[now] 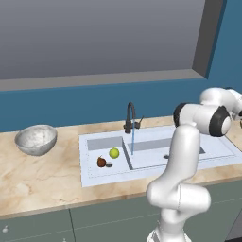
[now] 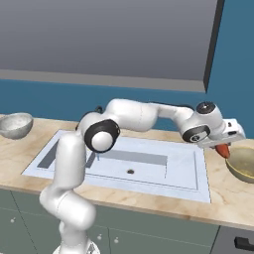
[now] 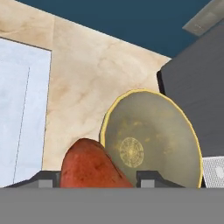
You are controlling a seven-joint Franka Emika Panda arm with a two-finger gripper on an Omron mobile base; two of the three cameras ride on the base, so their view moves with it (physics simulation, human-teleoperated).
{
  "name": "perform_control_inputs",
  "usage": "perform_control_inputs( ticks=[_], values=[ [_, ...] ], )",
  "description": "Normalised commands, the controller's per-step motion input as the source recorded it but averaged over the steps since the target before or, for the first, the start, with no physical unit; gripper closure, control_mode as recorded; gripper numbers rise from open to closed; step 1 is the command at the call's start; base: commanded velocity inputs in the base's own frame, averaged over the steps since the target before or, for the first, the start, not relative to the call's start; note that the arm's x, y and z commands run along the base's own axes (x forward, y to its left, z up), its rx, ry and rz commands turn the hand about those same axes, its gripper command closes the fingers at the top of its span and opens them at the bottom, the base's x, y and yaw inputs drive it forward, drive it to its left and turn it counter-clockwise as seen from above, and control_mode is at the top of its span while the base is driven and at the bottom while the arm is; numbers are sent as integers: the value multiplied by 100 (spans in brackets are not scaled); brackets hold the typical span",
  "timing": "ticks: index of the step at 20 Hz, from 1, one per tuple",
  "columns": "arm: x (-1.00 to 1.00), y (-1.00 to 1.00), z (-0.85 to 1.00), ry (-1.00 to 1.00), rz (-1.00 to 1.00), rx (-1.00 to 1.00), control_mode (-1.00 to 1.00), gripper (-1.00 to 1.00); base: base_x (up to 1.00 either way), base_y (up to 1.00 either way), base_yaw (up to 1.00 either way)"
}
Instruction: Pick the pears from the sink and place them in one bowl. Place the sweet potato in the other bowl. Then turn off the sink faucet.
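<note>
Your hand (image 2: 224, 144) is clenched on the sweet potato (image 3: 89, 165), hovering at 9 o'clock of the yellow-rimmed bowl (image 3: 151, 140) on the tabletop (image 3: 83, 83). Release now and it may strike the rim and roll off, since it isn't yet centred.

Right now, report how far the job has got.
Done: nothing is in a bowl yet. In hand: the pincer holds the sweet potato near the yellow-rimmed bowl. Left: both pears lie in the sink, and the faucet runs.
</note>
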Motion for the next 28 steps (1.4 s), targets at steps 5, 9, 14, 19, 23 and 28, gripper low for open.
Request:
perform_control_inputs(
  ticks=[5, 9, 14, 19, 23, 28],
  values=[
    [0, -38, -5, -6, 0, 0, -100, 100, 0, 0, 0],
    [0, -35, -4, -2, 0, 1, -100, 100, 0, 0, 0],
    [0, -34, -11, 0, 0, 0, -100, 100, 0, 0, 0],
    [0, -21, -12, 0, 0, 0, -100, 100, 0, 0, 0],
    [2, -7, -8, 0, 0, 0, -100, -100, 0, 0, 0],
    [7, -35, -26, 0, 0, 0, -100, -100, 0, 0, 0]
  ],
)
